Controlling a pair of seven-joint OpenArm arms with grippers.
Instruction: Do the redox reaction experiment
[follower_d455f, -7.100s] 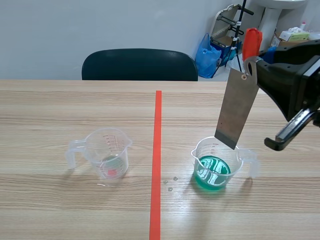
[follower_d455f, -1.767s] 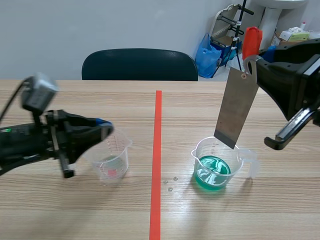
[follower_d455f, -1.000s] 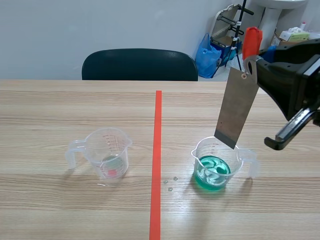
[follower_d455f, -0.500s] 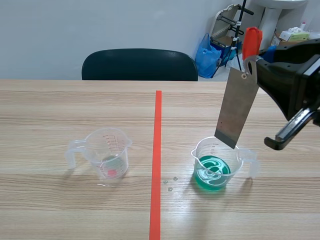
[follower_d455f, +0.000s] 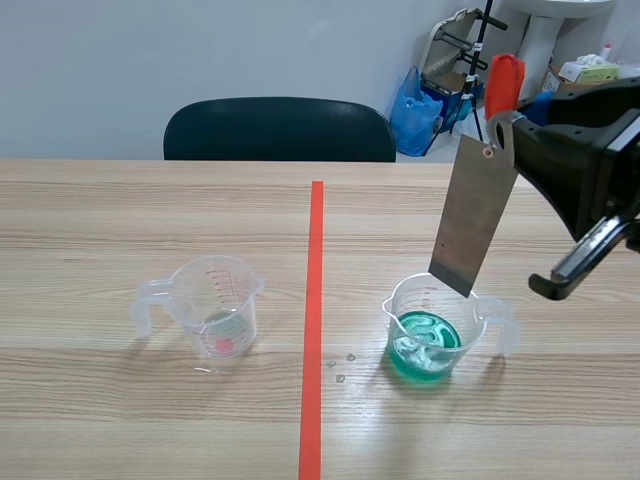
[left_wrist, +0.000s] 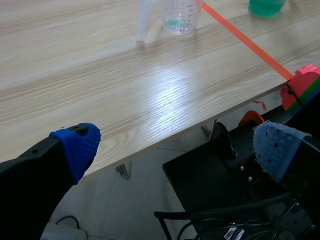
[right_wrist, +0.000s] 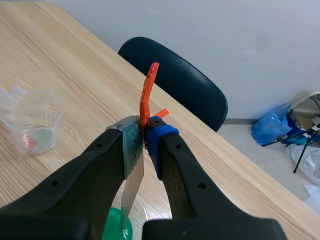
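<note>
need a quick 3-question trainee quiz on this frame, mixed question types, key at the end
1. Which gripper holds the metal plate? A left, B right, C neither.
2. True or false: the plate lies flat on the table.
3. What colour is the liquid in the cup below the plate?

Key:
1. B. The right gripper is shut on it.
2. False. It hangs nearly upright above the cup.
3. Green.
</note>
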